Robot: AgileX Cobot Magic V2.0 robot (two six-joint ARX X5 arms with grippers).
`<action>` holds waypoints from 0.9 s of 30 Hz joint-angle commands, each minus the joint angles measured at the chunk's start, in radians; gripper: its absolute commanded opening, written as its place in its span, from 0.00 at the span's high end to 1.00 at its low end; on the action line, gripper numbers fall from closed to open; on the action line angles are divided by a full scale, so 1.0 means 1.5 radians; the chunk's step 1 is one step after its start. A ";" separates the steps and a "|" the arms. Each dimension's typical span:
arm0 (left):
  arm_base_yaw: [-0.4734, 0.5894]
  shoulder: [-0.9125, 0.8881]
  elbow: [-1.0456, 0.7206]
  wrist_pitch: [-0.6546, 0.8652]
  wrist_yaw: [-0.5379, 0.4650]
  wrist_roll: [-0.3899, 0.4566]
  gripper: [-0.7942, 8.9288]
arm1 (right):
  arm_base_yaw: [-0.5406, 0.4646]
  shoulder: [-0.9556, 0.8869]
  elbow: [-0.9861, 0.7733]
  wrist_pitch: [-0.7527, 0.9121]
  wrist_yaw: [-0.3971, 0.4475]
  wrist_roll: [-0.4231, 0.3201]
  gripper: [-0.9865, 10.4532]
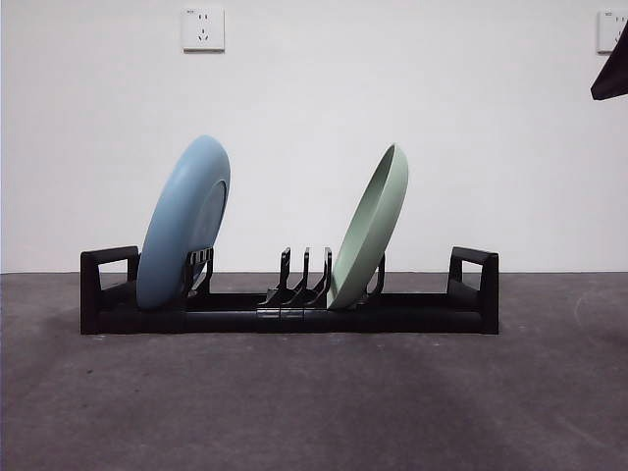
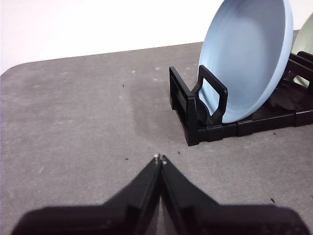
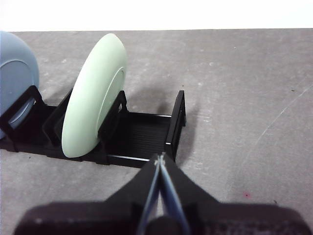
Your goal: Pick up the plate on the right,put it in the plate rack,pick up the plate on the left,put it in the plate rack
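Grey, scuffed table surface (image 1: 314, 412), running back to a white wall (image 1: 314, 128) with a socket plate (image 1: 203, 28) high up.

Black plastic plate rack (image 1: 294, 312) lying long and low across the middle of the surface, a looped block handle at each end, upright curved dividers between. Both plates already in it, each standing on edge and tilted the same way in the front view, tops leaning toward the right-hand end.

Blue plate (image 1: 184, 224), the larger-looking of the two, seated in the slot just inside the left-end handle, lower rim down in the rack base, leaning against a divider. Seen from the left wrist with its hollow face showing and the end handle in front of it.

Pale green plate (image 1: 370, 228) set toward the right half of the rack, lower rim in the base, propped against a divider. Three bare dividers between the two plates; an open stretch of rack floor between the green plate and the right-end handle.

Left gripper (image 2: 160, 157) over bare surface just off the rack's left end, jaws pressed together, holding nothing.

Right gripper (image 3: 160, 157) just off the rack's right end, jaws likewise closed tip to tip and holding nothing.
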 commanded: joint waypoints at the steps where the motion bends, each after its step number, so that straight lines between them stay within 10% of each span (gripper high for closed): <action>1: 0.002 -0.002 -0.011 0.004 -0.002 -0.006 0.92 | 0.001 0.000 -0.004 0.003 0.002 0.006 0.91; 11: 0.002 -0.002 -0.011 0.004 -0.002 -0.006 0.92 | -0.041 -0.128 -0.030 -0.006 0.032 -0.113 0.91; 27: 0.002 -0.002 -0.011 0.004 -0.002 -0.006 0.92 | -0.147 -0.454 -0.343 0.020 -0.055 -0.058 0.91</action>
